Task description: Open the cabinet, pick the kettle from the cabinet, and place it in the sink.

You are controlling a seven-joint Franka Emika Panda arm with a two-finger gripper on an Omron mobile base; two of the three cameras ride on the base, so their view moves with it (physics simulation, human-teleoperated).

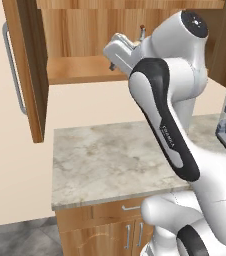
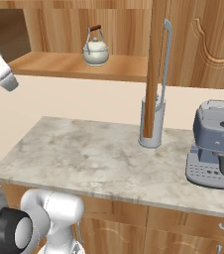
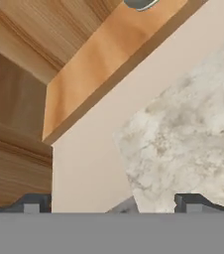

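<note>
1. The cabinet (image 1: 75,70) stands open; its left door (image 1: 27,70) is swung out toward the near side, its long silver handle (image 1: 12,70) on the outer face.
2. The right door (image 2: 156,64) is also swung out, seen edge-on in the right base view.
3. The kettle (image 2: 95,49) sits upright on the cabinet's bottom shelf (image 2: 74,65), toward the far wall (a sliver of its base shows at the top edge of the hand view).
4. The gripper (image 3: 114,206) hangs in front of the shelf edge, above the counter (image 1: 110,160); its fingers (image 3: 32,203) are spread wide apart and hold nothing.
5. On the counter a grey canister (image 2: 151,124) stands behind the right door's lower end.
6. Further right sits a blue-grey coffee machine (image 2: 215,144), well apart from the kettle.
7. Below the counter are base cabinets (image 1: 100,230) with short handles.
</note>
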